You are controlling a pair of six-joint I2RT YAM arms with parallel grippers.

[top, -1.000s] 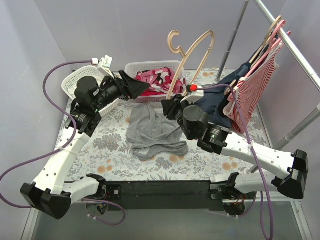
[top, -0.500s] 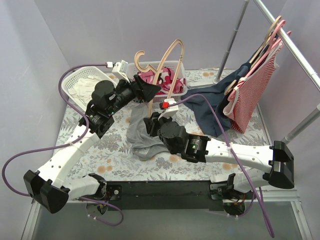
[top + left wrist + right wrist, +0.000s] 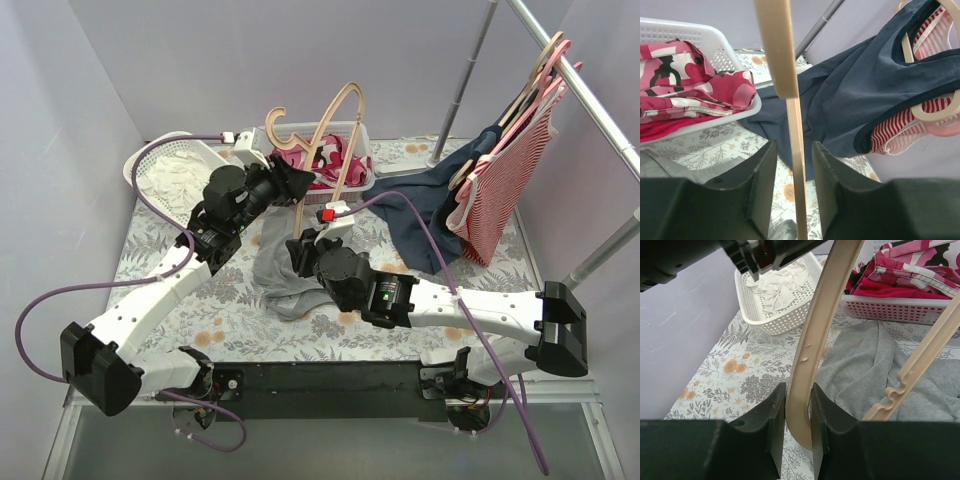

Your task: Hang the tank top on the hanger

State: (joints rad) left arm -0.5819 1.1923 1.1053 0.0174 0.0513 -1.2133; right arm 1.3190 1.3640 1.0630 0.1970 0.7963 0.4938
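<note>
The tan hanger [image 3: 319, 138] stands upright above the table, hook out to the left. My right gripper [image 3: 303, 243] is shut on its lower curved end, seen close in the right wrist view [image 3: 807, 365] between the jaws of that gripper [image 3: 798, 425]. My left gripper [image 3: 300, 183] is open, its jaws on either side of the hanger's thin bar [image 3: 792, 125] with a gap on both sides [image 3: 794, 185]. The grey tank top [image 3: 277, 252] lies crumpled on the floral table under and beside the right gripper, and it shows behind the hanger [image 3: 865, 365].
A white basket of red and pink clothes [image 3: 352, 183] stands behind the hanger. A second white basket [image 3: 160, 170] holds white cloth at back left. On the right, a metal rack [image 3: 590, 100] carries a navy garment [image 3: 415, 225] and a striped top [image 3: 505, 190] on pink hangers.
My right arm has carried the hanger a little left and down over the tank top. My left gripper has moved in, and its jaws now straddle the hanger's bar.
</note>
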